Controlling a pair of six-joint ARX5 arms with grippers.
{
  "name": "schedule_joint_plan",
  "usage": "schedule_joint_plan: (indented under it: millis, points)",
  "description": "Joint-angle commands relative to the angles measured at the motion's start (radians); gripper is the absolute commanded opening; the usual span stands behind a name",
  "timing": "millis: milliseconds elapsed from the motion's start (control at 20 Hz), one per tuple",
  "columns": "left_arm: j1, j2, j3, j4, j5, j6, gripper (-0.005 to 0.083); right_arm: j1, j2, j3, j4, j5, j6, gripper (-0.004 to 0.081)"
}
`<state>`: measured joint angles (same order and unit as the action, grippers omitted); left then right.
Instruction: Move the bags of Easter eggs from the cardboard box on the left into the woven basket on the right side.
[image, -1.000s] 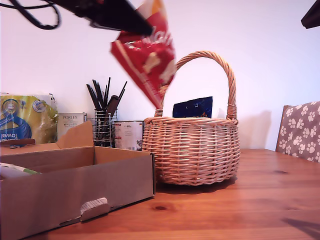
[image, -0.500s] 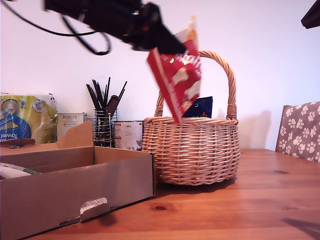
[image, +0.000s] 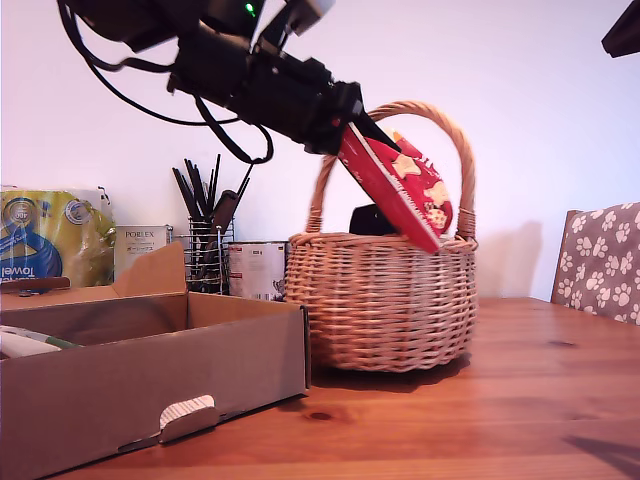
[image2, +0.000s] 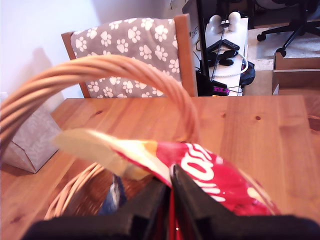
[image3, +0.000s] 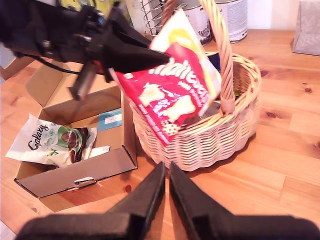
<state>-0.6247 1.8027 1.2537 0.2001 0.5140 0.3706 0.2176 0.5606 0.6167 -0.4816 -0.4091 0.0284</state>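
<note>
My first gripper (image: 352, 128) pinches the red bag (image: 402, 190) at its top edge, tilted over the woven basket (image: 380, 300), lower corner at the rim. My second gripper (image3: 166, 172) hangs above, jaws pressed together, empty. We note a white-green bag (image3: 52, 145) in the cardboard box (image: 150, 385).

My first gripper (image2: 170, 192) has matte black, wedge-shaped fingers that taper to thin tips. Its arm (image: 250, 80) is black and blocky, with looping black cables and a small green light. My second gripper (image3: 166, 192) has matching black, tapered fingers.
</note>
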Motion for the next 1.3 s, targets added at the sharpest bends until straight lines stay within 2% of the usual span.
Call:
schedule_joint_plan:
  millis: [0, 500, 950, 1250]
  points:
    - [0.001, 0.011, 0.016, 0.018, -0.003, 0.016, -0.0021, 0.005, 0.000, -0.014, 0.005, -0.001, -0.003, -0.0013]
    - [0.016, 0.013, 0.095, -0.008, -0.011, 0.034, -0.0021, 0.005, 0.019, -0.014, 0.006, -0.001, -0.002, -0.0013]
    - [0.014, 0.152, 0.095, 0.012, -0.008, 0.049, -0.0021, 0.005, 0.019, -0.014, 0.006, 0.000, -0.003, -0.0013]
    - [0.020, 0.234, 0.095, 0.008, -0.118, 0.061, -0.0021, 0.005, 0.019, -0.014, 0.005, -0.001, -0.002, -0.0013]
